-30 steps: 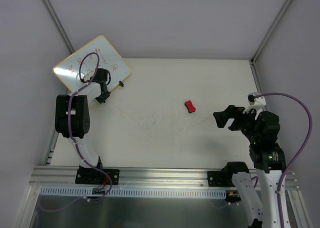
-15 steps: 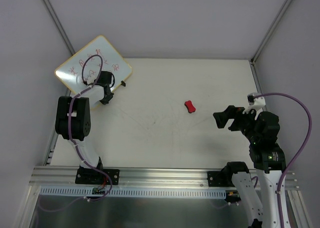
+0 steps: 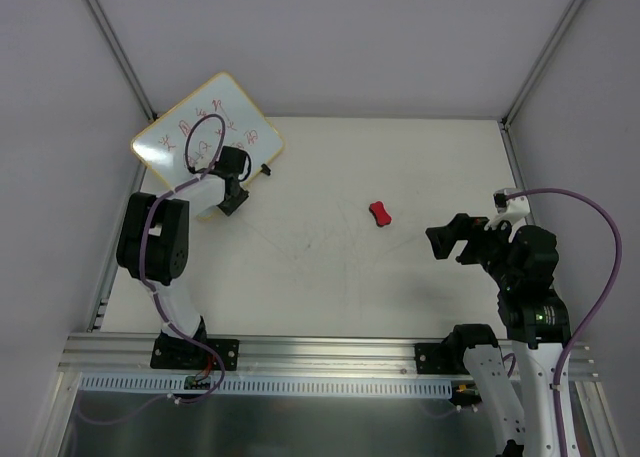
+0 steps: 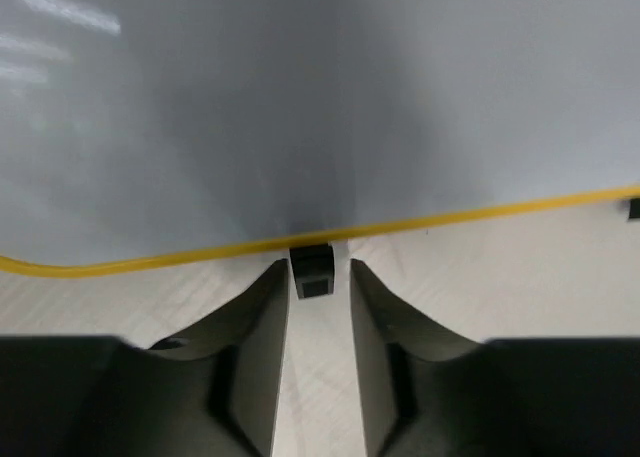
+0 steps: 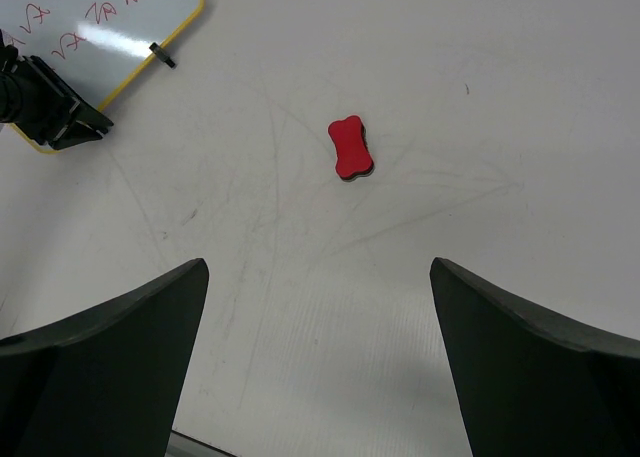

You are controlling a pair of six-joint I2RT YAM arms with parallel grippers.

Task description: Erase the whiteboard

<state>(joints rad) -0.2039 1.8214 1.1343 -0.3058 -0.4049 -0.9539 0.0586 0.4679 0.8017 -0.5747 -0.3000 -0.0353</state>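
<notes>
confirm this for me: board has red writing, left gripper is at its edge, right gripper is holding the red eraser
One thing is wrong: the right gripper holds nothing. Its jaws stand wide open, and the eraser lies alone on the table, apart from it, as the right wrist view shows. The board does have red writing, and the left gripper is at its edge.

whiteboard: white face, glossy grey in the left wrist view
frame: thin yellow band
handwriting: red marks, scattered in rows
feet: black
eraser: bright red top, dark edge underneath
table: off-white, faint grey scuff lines criss-crossing
left gripper: black, dull olive-grey inner faces
right gripper: black
left arm: black joints, white links
right arm: black joints, white links
cable: purple
walls: pale lilac-grey
rail: silver metal
</notes>
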